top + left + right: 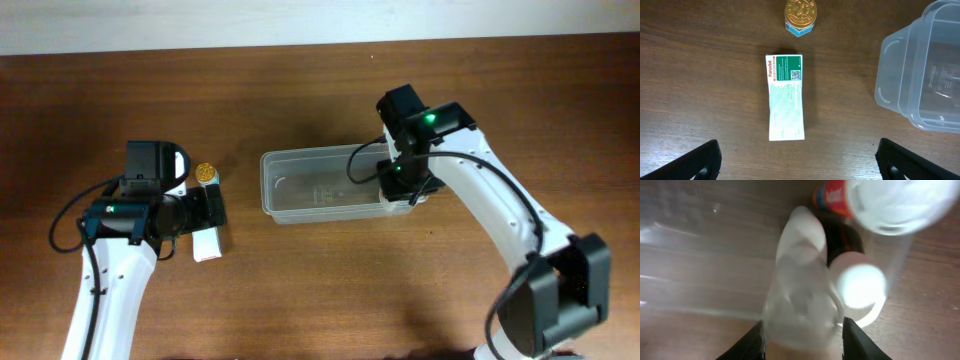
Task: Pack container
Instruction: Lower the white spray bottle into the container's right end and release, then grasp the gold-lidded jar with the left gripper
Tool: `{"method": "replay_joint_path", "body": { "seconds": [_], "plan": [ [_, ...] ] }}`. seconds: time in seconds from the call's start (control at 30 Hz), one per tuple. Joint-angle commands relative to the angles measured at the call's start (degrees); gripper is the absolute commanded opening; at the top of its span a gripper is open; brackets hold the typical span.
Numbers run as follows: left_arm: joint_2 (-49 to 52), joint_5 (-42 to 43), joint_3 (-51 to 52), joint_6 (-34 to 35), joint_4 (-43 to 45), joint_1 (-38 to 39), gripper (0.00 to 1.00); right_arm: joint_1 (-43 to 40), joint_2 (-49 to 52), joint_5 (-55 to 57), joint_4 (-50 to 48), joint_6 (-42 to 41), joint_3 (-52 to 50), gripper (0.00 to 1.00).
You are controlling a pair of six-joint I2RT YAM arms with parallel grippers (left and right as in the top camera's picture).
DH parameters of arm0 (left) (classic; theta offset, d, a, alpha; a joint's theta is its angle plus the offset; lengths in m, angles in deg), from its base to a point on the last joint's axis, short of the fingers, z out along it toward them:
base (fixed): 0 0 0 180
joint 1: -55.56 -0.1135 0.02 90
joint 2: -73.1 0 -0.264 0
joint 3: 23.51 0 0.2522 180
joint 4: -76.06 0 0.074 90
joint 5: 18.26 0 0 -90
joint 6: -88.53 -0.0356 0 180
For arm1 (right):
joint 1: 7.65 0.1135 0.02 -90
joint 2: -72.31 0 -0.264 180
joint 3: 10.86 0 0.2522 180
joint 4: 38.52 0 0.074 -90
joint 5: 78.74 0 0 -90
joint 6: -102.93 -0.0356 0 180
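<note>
Left gripper [797, 145] is recorded with its jaws spread wide: the two dark fingers [695, 161] are seen only at the bottom corners of the wrist view, with nothing between them but bare wooden table [700, 80]. Just beyond the fingertips a white and green box [786, 97] is noted lying flat, long axis pointing away from the camera, printed face up. Further out, past the far end of the box and apart from it, a small jar [800, 15] with a gold lid is seen standing upright. To the right of both, one rounded end of the clear container [920, 65] is observed on the table, open side up, well apart from the box.

Right gripper [802, 330] is viewed through heavy blur. Between its fingers [752, 347] a white bottle is seen. Whether it is pinched or merely straddled cannot be told. Beyond it a round white cap [860, 287] and an orange-labelled bottle [832, 197] are made out. Their place relative to the tub wall cannot be told.

From overhead, the container [325, 187] is located mid-table, with the right gripper [405, 190] at its right end and the left gripper [212, 208] well apart to its left.
</note>
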Motion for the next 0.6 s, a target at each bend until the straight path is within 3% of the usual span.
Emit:
{"method": "replay_joint_path", "body": {
  "seconds": [0.0,0.2,0.23,0.4,0.57],
  "plan": [
    [0.26,0.59,-1.14,0.52,0.17,-0.31,0.99,-0.46,-10.05,2.01,-0.26,-0.76,5.9,0.46],
    [1.84,0.57,-5.35,0.52,-0.52,-0.31,0.99,-11.78,-21.11,3.17,-0.98,-3.08,6.67,0.7],
    [4.2,0.55,-8.9,0.52,-1.01,-0.31,0.99,-17.31,-22.05,2.43,0.96,-2.8,6.67,0.72],
    [17.14,-0.02,-19.67,0.55,-1.86,-0.72,0.99,-28.48,-20.35,-4.04,5.53,1.92,4.33,0.72],
    [30.77,0.2,-22.97,0.57,0.44,-2.16,0.99,-32.2,-17.99,-4.76,5.27,2.99,-0.24,0.72]
  ]
}}
